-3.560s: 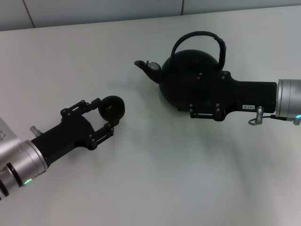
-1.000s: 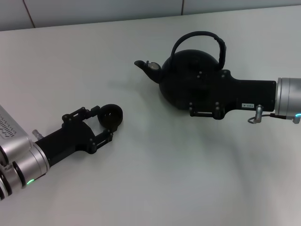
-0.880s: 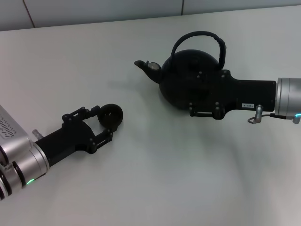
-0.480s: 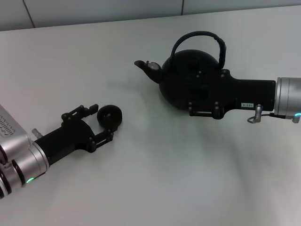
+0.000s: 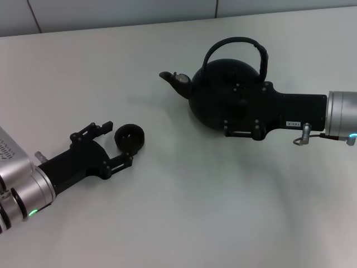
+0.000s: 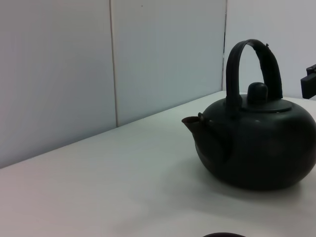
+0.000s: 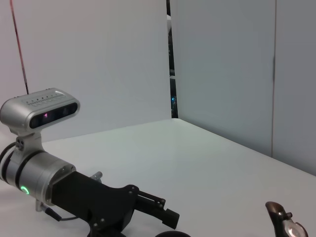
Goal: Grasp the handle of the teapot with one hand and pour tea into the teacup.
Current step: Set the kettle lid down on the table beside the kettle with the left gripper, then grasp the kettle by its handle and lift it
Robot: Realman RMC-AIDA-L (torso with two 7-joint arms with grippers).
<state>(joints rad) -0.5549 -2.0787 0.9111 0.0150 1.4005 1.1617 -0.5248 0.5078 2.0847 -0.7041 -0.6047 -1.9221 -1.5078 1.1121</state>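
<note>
Two hands are seen over the white desk. The teapot is set on the far part of the desk, with its spout turned toward the robot's left. The right hand is laid over the pot's near side, and its fingers, dark against the black pot, are spread part way. The handle is seen standing free above the lid, with nothing around it.

The teacup is set on the desk, well apart from the pot. It is placed between the spread fingers of the left hand, and it cannot be told if it is touched.

The pot looks big, hard and likely heavy, more so if it is full. It should be held at the top of the arched handle, so that it hangs straight. The thin hoop may turn in a grip when the pot is tipped. The cup looks small, light and easy to knock over.

Nothing can be seen inside the pot, as the lid is on. No tea can be made out in the dark cup.
</note>
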